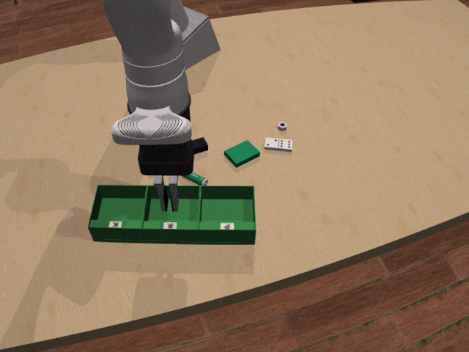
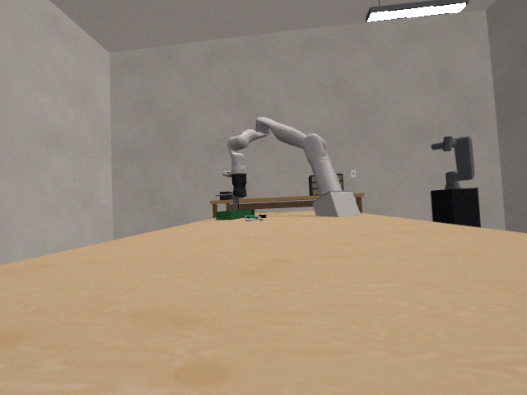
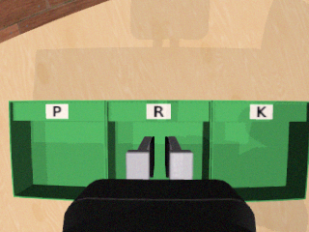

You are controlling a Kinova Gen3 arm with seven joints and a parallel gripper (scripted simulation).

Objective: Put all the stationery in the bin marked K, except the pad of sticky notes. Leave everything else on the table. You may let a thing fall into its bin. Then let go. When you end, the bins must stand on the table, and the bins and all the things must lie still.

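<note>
Top view: the black two-finger gripper (image 1: 168, 208) hangs over the middle compartment, marked R, of the green three-compartment plastic bin tray (image 1: 170, 236). The tray sits toward the counter's curved front edge, on the left. The fingers are drawn close with only a slim gap and nothing pinched between them.

All three compartments look empty, including the K compartment (image 1: 115, 224) at the tray's left end. Loose on the light wooden counter (image 1: 341, 75), toward the middle, are:
- a green cylindrical battery (image 1: 196, 178) just behind the tray's back rim
- a flat green pad of sticky notes (image 1: 242, 152)
- a white domino tile (image 1: 278, 144)
- a small grey metal hex nut (image 1: 281, 126)
- a black-sleeved eraser, partly hidden behind the gripper

My read is that the eraser and the pad are the only stationery in sight, and the pad is the one thing excluded. So the sorting still has to be done. The next move is probably to lift straight up without bumping the tray walls.

Exterior view: it's too far away to be much use. The gripper (image 2: 236, 202) points down right above the tray (image 2: 234, 214), near the far edge of the counter.

Wrist view: the fingertips of the gripper (image 3: 158, 145) sit in front of the R label, with P on one side and K (image 3: 261, 112) on the other. All three floors are bare green.
</note>
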